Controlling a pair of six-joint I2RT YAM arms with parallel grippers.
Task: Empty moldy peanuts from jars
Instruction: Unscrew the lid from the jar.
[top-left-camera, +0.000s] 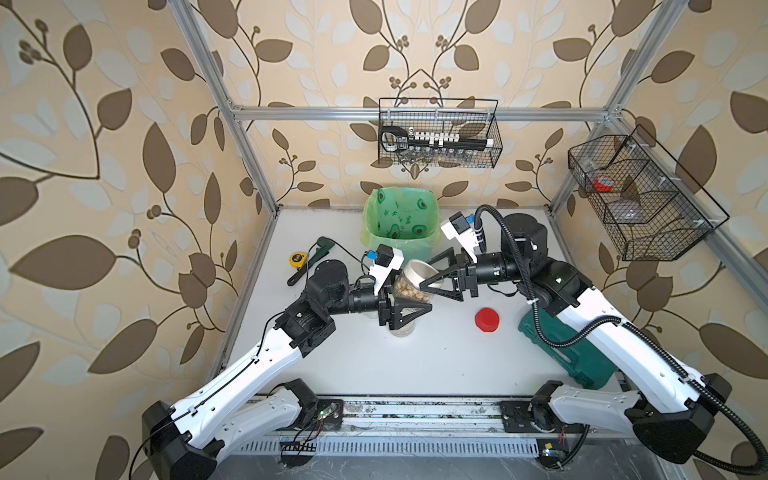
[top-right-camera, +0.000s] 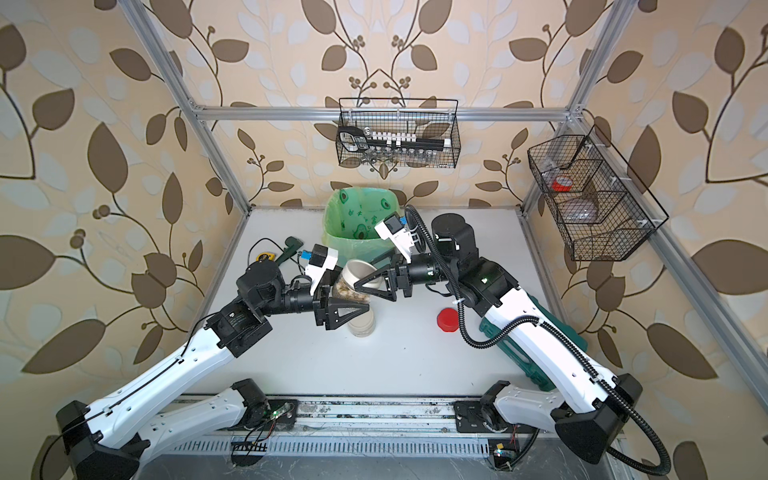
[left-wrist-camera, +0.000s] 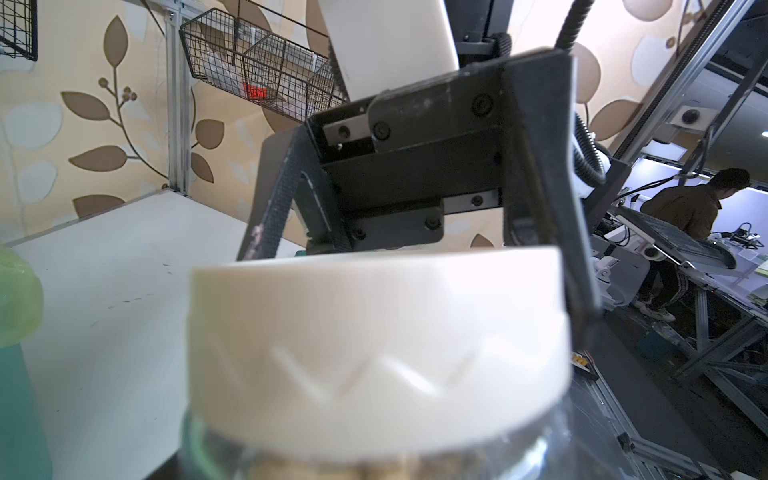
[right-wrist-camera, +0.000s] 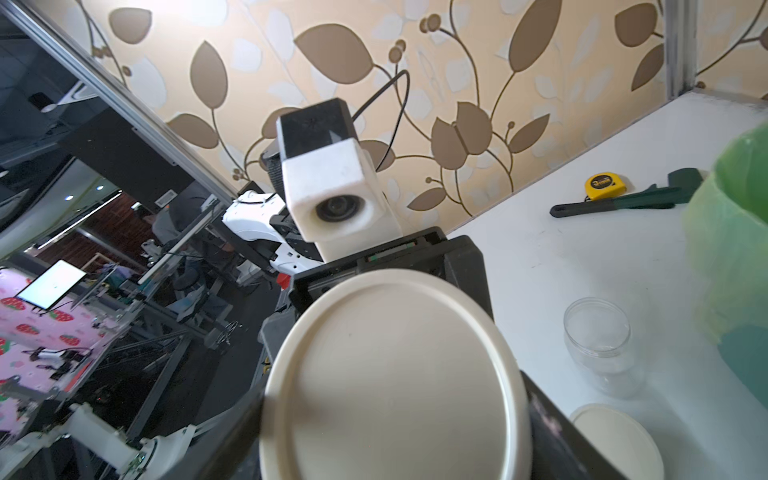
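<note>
While the left gripper (top-left-camera: 413, 300) clamps the glass body of a short jar (top-right-camera: 347, 291), held clear of the white table (top-left-camera: 415, 365) and tipped on a slant, the right gripper (top-left-camera: 428, 274) grips the jar's flat beige lid (right-wrist-camera: 395, 386). The left wrist view shows one finger pressed to each side of the lid's rim. The moldy peanuts (top-left-camera: 410, 294) lie heaped inside the glass, just under the lid. In both top views the jar hangs just in front of the mint-green bin (top-left-camera: 399, 216) with its avocado-print liner. Beneath the left gripper a second short jar (top-left-camera: 402, 330) stands upright with its own beige lid on. Near it, in the right wrist view, an empty jar (right-wrist-camera: 598, 345) stands open. A red lid (top-left-camera: 487, 321) lies on the table, apart from the jars and close to the right arm. A yellow tape measure (top-left-camera: 297, 259) and a green wrench (right-wrist-camera: 623, 201) lie together near the left wall.
</note>
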